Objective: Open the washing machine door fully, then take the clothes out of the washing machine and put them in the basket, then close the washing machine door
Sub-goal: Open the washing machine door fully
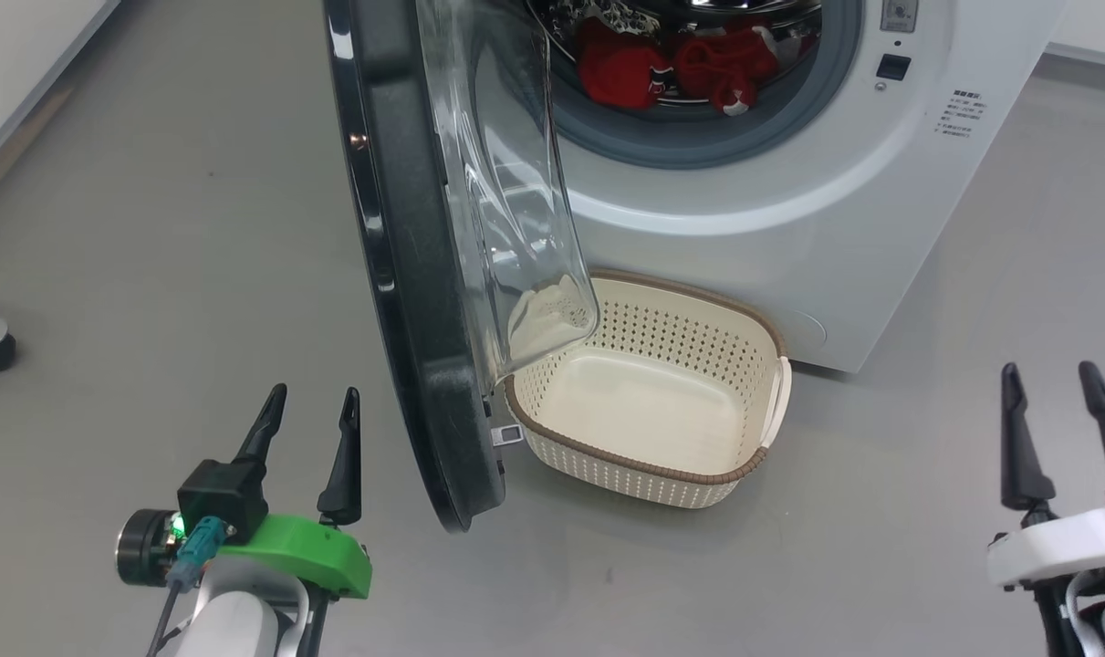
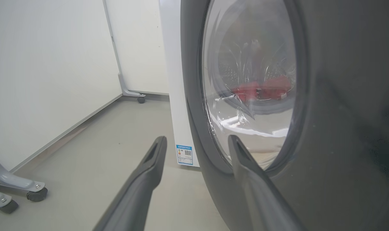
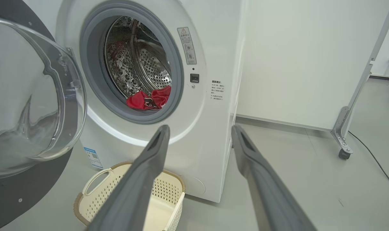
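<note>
Grey floor (image 1: pixel 151 228); washing machine door (image 1: pixel 406 274) hangs half open just beside the empty basket (image 1: pixel 607 470), placed to catch red clothes (image 1: pixel 620 73) from the drum (image 3: pixel 149 67). Both wide, empty: left gripper (image 1: pixel 316 391) by the door, right gripper (image 1: pixel 1047 367) well apart.

Clear from the right into the mouth of the washing machine (image 1: pixel 789 210), above the basket (image 1: pixel 643 465). Barred from the left by the washing machine door (image 1: pixel 415 301), swung out edge-on, glass bowl (image 1: pixel 516 210) seemingly overhanging the basket's left end. Bare floor (image 1: pixel 151 228) on either side.
</note>
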You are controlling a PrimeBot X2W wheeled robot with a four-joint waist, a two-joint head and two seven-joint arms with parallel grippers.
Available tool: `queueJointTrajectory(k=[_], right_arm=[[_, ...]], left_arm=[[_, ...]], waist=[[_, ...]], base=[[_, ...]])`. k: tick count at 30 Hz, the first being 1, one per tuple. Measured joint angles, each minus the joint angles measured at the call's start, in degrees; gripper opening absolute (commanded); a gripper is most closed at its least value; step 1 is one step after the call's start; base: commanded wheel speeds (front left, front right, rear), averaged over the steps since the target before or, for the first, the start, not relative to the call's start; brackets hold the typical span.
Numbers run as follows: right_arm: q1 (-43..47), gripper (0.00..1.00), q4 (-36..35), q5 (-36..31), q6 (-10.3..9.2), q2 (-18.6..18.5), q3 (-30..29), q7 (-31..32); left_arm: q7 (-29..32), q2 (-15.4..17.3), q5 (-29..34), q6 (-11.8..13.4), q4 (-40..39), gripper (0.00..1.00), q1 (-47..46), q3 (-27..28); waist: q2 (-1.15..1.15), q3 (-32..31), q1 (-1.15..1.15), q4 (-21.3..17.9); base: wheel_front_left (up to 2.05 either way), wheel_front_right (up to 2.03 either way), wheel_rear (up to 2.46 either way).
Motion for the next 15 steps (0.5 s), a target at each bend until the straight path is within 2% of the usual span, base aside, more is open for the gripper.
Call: queueJointTrajectory(k=[7, 15], right_arm=[[2.92, 1.00, -2.43, -2.80, -0.68, 4.66, 0.69, 0.31], [6.54, 1.00, -3.08, -5.41, -0.94, 7.95, 2.40, 0.31]], left_arm=[[-0.01, 0.00, 0.30, -0.43, 0.29, 1.00, 0.03, 0.51], [0.00, 0.00, 0.33, -0.45, 0.75, 1.00, 0.09, 1.03]], waist=[[0.00, -0.34, 0.00, -0.30], [0.00, -0.82, 0.00, -0.77]], base=[[0.00, 0.00, 0.00], [0.00, 0.00, 0.00]])
